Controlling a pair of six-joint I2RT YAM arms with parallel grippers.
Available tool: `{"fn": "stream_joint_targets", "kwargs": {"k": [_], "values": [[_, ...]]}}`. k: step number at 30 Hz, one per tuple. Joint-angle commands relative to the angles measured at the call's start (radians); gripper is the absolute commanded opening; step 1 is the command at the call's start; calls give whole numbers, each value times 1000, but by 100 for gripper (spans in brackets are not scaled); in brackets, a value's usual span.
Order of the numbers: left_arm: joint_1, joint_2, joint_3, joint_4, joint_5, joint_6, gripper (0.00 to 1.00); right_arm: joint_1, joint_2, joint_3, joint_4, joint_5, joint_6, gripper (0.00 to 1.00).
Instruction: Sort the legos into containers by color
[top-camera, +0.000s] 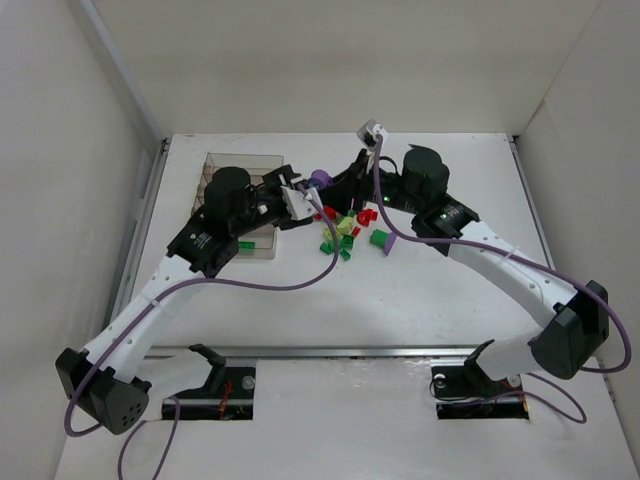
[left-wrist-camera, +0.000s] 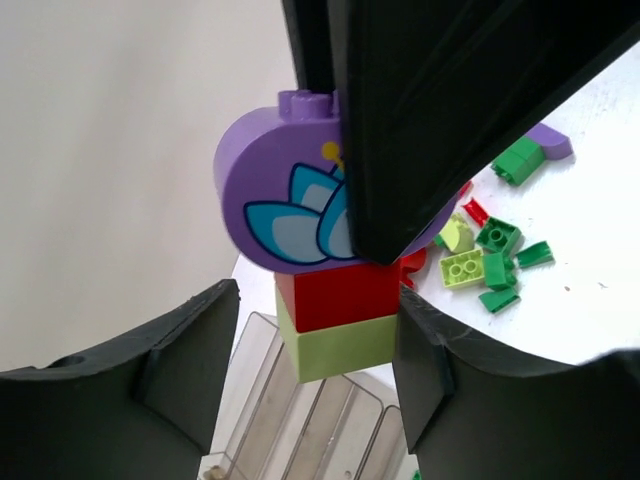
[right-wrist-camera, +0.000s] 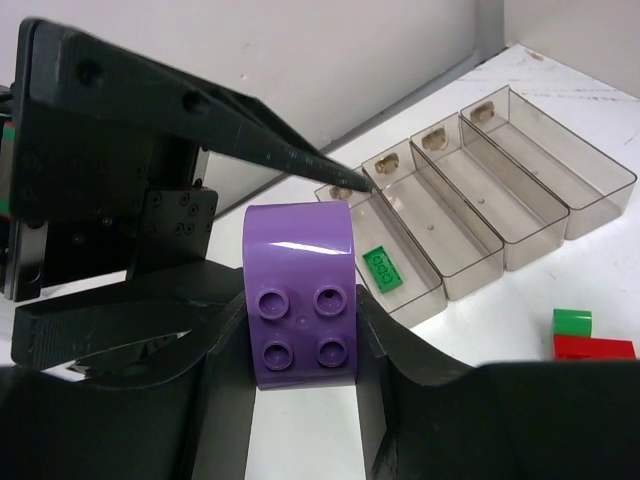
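Right gripper (right-wrist-camera: 300, 375) clamps one purple lego (right-wrist-camera: 300, 290) (atop one red lego (left-wrist-camera: 337, 293), one lime lego (left-wrist-camera: 338, 347)); left gripper (left-wrist-camera: 315, 325) gapes.

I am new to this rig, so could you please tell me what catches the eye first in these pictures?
A large purple brick with a flower print stands out, clamped in the right gripper, with a red brick and a lime brick stuck beneath it. The left gripper is open around that stack. Nearby, the clear tray shows one green brick.
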Motion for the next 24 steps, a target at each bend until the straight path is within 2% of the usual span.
{"fn": "stream_joint_targets", "kwargs": {"k": [1,5,11,13,16,17,19,20,22,23,24], "values": [[-13,-9,45,6,26,-9,54,9,-40,3,51,-4,-9,0],[-22,-18,45,6,35,0,50,9,-40,3,60,-4,-9,0],[-41,-27,45,-3,14,11,18,9,-30,3,60,-4,1,0],[-41,-27,35,-3,0,11,18,9,-30,3,60,-4,1,0],[-41,-27,25,-12,-10,20,4,9,-30,3,60,5,1,0],[-41,-37,25,-12,-10,20,0,9,-30,12,60,5,1,9],[-41,-37,25,-12,-10,20,0,9,-20,12,60,14,43,40],[-41,-37,25,-12,-10,20,0,9,-3,24,60,5,44,60],[-41,-37,25,-12,-10,20,0,9,32,43,60,-23,65,83],[-41,-37,25,-12,-10,20,0,9,43,52,60,-32,74,90],[-41,-37,25,-12,-10,20,0,9,65,66,60,-32,74,90]]}}
